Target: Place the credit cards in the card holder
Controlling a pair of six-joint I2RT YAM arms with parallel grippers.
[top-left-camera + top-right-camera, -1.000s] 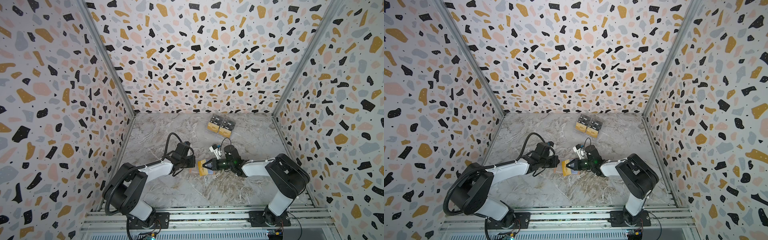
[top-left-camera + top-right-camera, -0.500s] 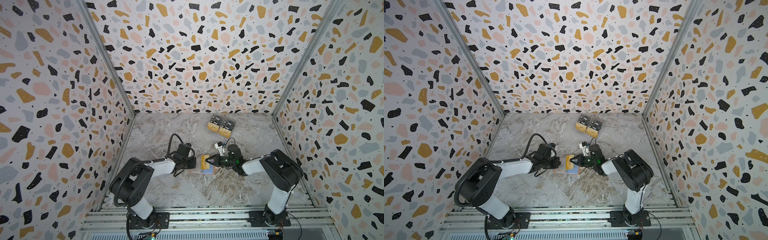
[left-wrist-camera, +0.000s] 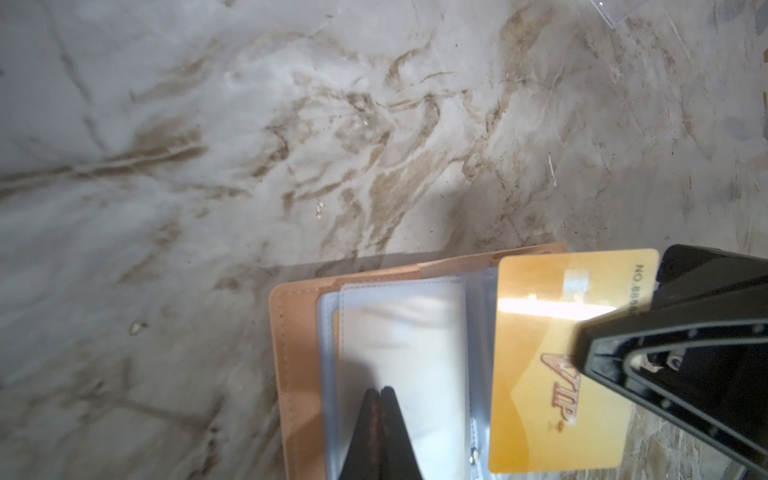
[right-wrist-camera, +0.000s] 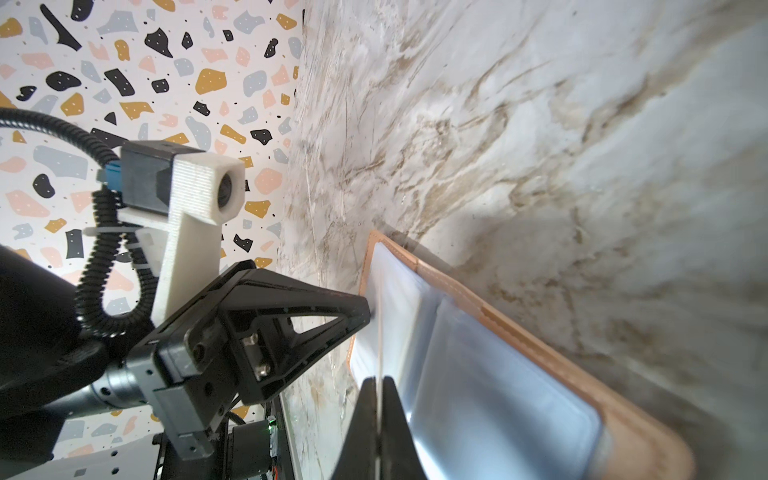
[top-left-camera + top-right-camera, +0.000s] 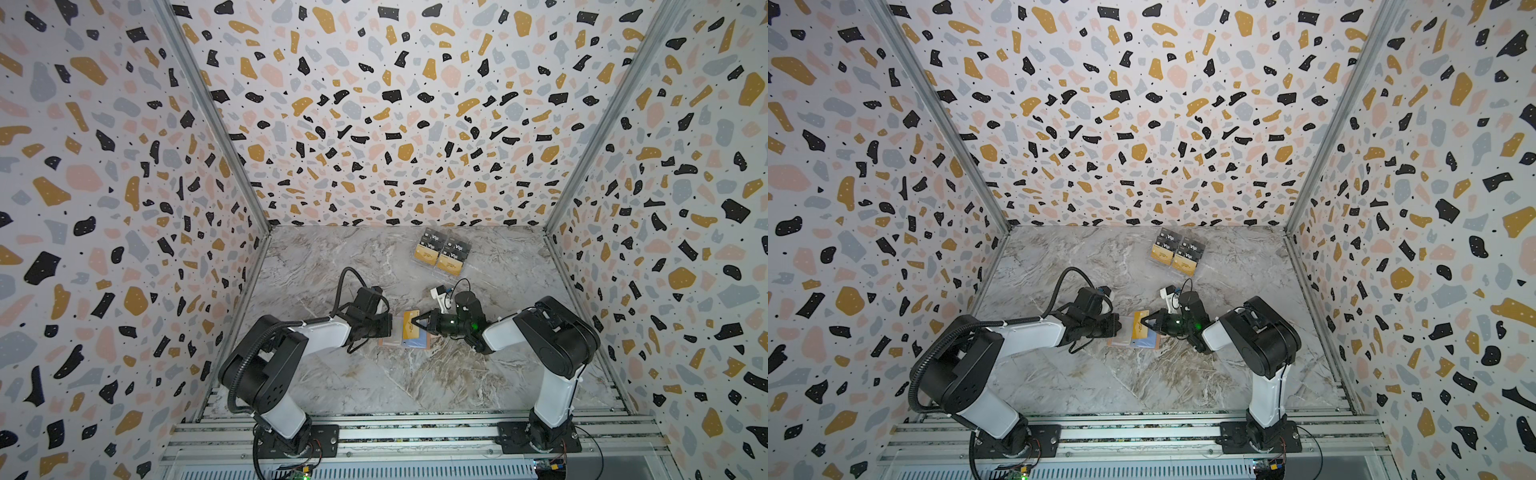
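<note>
pale blue plastic sleeve (image 5: 419,340) of tan leather card holder (image 5: 388,341) is newly exposed at 6 o'clock of gold vip card (image 5: 410,325), which is pinched by right claw (image 5: 415,323); left claw (image 3: 379,392) is closed, pressed to clear sleeve (image 3: 403,328).

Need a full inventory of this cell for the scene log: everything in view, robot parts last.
card holder: 1, tan with pale blue clear sleeves, open at the table centre
gold card: 1, gold, over the card holder, gripped by one edge
spare cards: four black "Vip" and two gold faces showing, two rows at the back of the table
table: 1, grey-white marble pattern
walls: 3, terrazzo print, left, back, right
rail frame: 1, aluminium, front edge
left arm: 1, black and white
right arm: 1, black and white
left pincer: 1, black, shut, tips on a clear sleeve
right pincer: 1, black, shut on the gold card
</note>
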